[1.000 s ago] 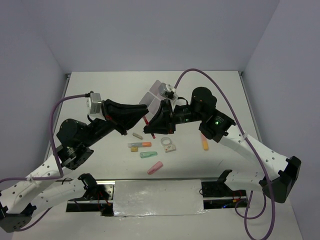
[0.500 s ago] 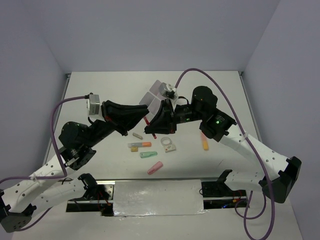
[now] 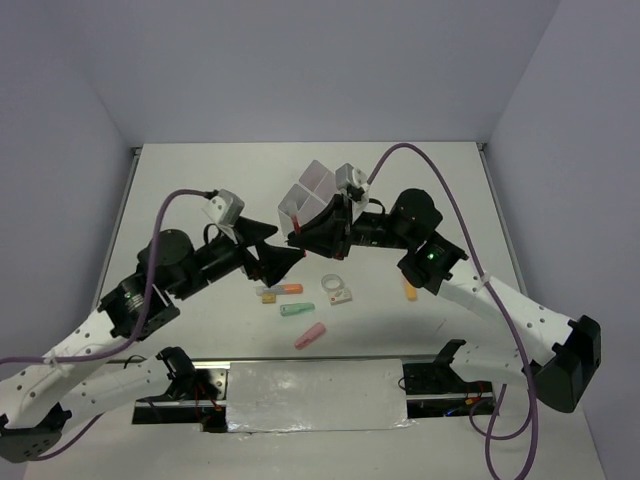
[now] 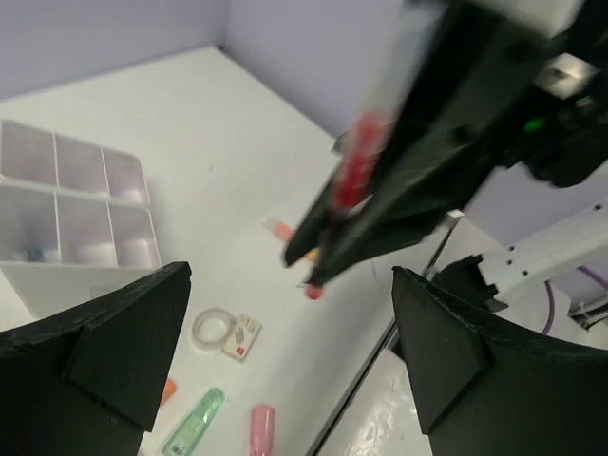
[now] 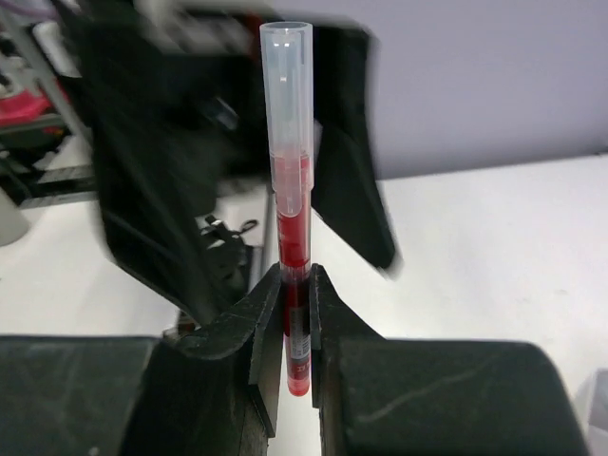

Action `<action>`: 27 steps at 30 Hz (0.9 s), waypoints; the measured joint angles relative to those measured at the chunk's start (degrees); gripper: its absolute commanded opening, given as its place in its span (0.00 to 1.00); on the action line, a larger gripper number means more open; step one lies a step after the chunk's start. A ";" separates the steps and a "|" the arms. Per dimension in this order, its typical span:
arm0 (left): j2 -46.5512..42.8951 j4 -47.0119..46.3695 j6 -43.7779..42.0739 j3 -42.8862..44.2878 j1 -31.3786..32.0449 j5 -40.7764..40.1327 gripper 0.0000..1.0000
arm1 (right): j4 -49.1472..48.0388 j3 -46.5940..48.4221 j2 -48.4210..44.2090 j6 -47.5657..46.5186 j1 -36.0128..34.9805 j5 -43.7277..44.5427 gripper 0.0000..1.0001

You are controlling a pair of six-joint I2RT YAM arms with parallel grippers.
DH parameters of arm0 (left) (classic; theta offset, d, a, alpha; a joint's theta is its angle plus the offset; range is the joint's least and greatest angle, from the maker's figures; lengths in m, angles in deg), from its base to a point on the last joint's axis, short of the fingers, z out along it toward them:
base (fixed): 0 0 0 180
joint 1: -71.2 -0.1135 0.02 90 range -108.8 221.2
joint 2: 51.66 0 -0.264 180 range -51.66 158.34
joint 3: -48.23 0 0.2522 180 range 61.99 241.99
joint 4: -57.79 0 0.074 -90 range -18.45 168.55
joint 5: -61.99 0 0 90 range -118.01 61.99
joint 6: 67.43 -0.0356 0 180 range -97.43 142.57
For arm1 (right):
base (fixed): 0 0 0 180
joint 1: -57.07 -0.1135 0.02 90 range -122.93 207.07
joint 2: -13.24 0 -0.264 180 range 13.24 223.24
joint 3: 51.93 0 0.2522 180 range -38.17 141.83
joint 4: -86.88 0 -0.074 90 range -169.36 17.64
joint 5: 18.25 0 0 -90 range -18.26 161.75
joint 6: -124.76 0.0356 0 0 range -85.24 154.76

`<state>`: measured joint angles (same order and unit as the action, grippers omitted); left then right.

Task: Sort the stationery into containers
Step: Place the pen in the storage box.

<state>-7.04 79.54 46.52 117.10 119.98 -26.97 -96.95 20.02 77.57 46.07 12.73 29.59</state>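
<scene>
My right gripper (image 5: 296,313) is shut on a thin red pen (image 5: 293,218), which stands up between its jaws. From above, this gripper (image 3: 305,232) hangs just in front of the translucent white divided container (image 3: 312,190). My left gripper (image 3: 280,250) is open and empty, its fingers (image 4: 104,351) spread wide, a short way left of the pen (image 4: 356,171). On the table lie an orange marker (image 3: 288,289), a green marker (image 3: 297,309), a pink marker (image 3: 310,336) and a clear tape roll (image 3: 334,287).
Another orange marker (image 3: 408,290) lies under the right arm. The container (image 4: 76,199) shows small items in one compartment. A shiny metal strip (image 3: 315,395) runs along the near table edge between the arm bases.
My left gripper has opened and drawn back to the left. The right gripper keeps the pen and has shifted slightly toward the container.
</scene>
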 measured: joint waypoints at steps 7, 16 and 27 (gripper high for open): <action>-6.45 4.15 -2.05 6.08 0.02 -4.83 0.99 | -1.68 -1.73 2.16 -3.58 0.15 9.16 0.00; -14.95 19.54 -4.28 2.43 0.00 -17.59 0.99 | -23.50 -3.93 19.58 -7.96 4.26 18.08 0.00; -32.98 24.52 -7.74 -11.10 0.02 -16.28 0.99 | -34.29 5.66 40.15 -6.69 11.78 17.90 0.03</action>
<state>-40.02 104.07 38.78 106.00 120.00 -43.26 -131.24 25.68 117.73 39.38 24.51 47.49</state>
